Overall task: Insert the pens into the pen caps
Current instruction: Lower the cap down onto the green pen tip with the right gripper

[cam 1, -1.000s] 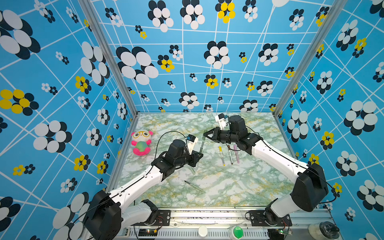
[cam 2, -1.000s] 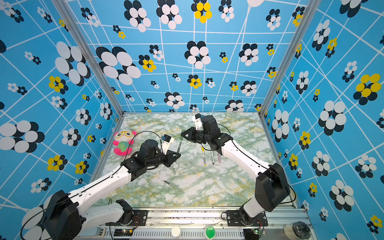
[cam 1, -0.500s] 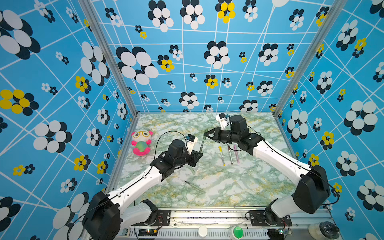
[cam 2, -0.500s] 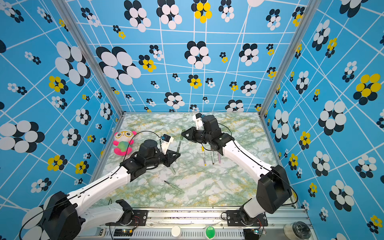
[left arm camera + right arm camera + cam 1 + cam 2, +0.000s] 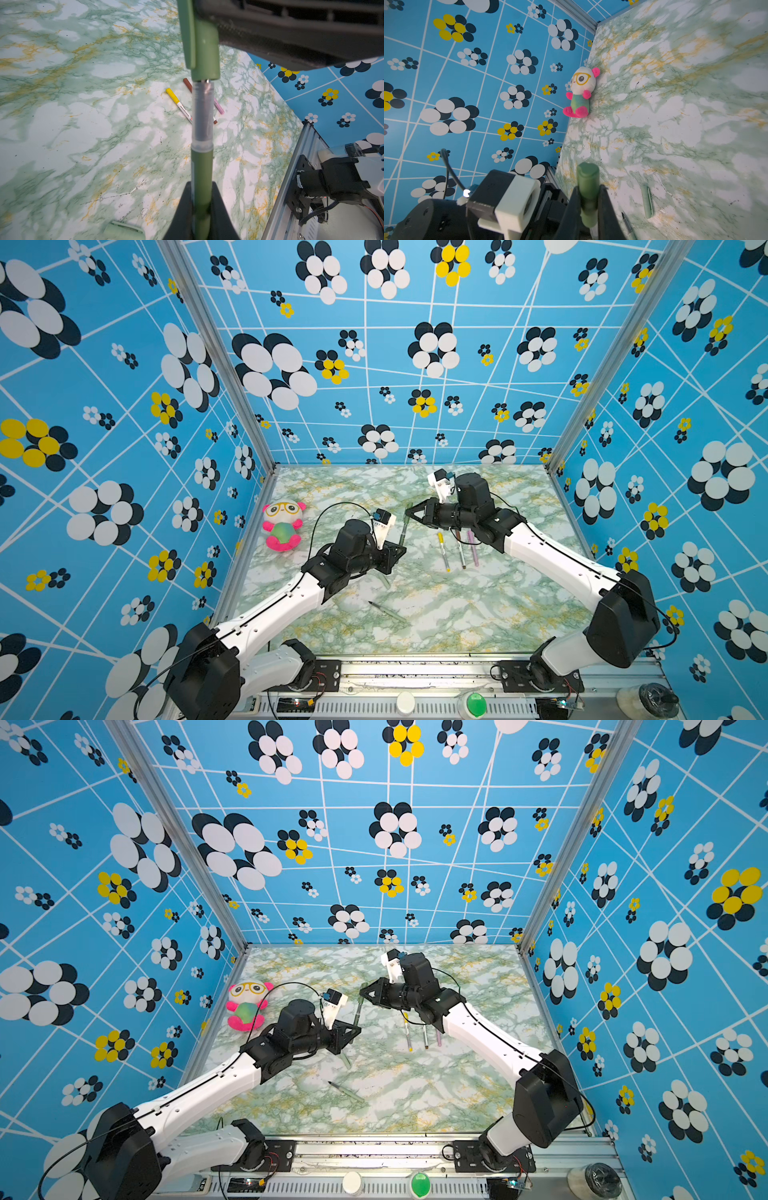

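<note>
My left gripper (image 5: 399, 549) (image 5: 201, 191) is shut on the barrel of a dark green pen (image 5: 201, 162) (image 5: 403, 529) (image 5: 358, 1006), held above the table. My right gripper (image 5: 409, 512) (image 5: 588, 193) is shut on the dark green pen cap (image 5: 204, 52) (image 5: 587, 182). The pen's clear front end meets the cap's mouth, in line with it. A pale green pen (image 5: 386, 611) (image 5: 345, 1091) and a pale green cap (image 5: 124, 231) (image 5: 647, 204) lie loose on the table near the left arm.
A yellow-capped pen (image 5: 444, 551), a brown-capped pen (image 5: 460, 551) and a pink pen (image 5: 472, 549) lie side by side under the right arm. A plush toy (image 5: 282, 526) sits by the left wall. Patterned blue walls close in the marbled table (image 5: 457, 614).
</note>
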`<state>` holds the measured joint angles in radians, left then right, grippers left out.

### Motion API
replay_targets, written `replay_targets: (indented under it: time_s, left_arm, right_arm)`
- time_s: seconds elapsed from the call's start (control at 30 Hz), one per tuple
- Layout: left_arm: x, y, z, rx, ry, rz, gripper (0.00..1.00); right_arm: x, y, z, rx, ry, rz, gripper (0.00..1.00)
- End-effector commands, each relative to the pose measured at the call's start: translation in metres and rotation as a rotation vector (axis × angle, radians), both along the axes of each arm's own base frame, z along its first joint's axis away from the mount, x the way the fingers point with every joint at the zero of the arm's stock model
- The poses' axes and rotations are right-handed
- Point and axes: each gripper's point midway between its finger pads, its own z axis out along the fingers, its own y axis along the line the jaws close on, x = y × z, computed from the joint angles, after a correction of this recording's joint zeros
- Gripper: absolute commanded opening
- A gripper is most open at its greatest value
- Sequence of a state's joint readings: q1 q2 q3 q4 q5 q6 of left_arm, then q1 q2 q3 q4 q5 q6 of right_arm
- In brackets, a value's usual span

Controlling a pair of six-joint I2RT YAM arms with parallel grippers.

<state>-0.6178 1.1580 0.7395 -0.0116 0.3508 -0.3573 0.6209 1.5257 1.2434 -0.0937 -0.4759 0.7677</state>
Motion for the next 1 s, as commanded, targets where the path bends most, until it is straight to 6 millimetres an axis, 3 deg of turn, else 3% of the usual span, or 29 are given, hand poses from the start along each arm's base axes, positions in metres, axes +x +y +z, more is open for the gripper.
replay_targets:
  time_s: [0.0,0.3,0.77,0.97]
  left_arm:
    - [0.003,0.001,0.009,-0.023,-0.029,0.023,0.00]
    - [0.004,0.004,0.035,-0.067,-0.095,0.042,0.00]
    - [0.012,0.013,0.044,-0.080,-0.166,0.111,0.00]
    - [0.025,0.011,0.064,-0.098,-0.257,0.134,0.00]
  right_arm:
    - [-0.025,0.015,0.001,-0.005,-0.013,0.102,0.00]
    - [-0.030,0.013,-0.019,-0.102,-0.075,0.107,0.00]
    - [-0.035,0.017,-0.021,-0.087,-0.048,0.131,0.00]
    - [-0.040,0.026,-0.045,-0.092,0.023,0.160,0.00]
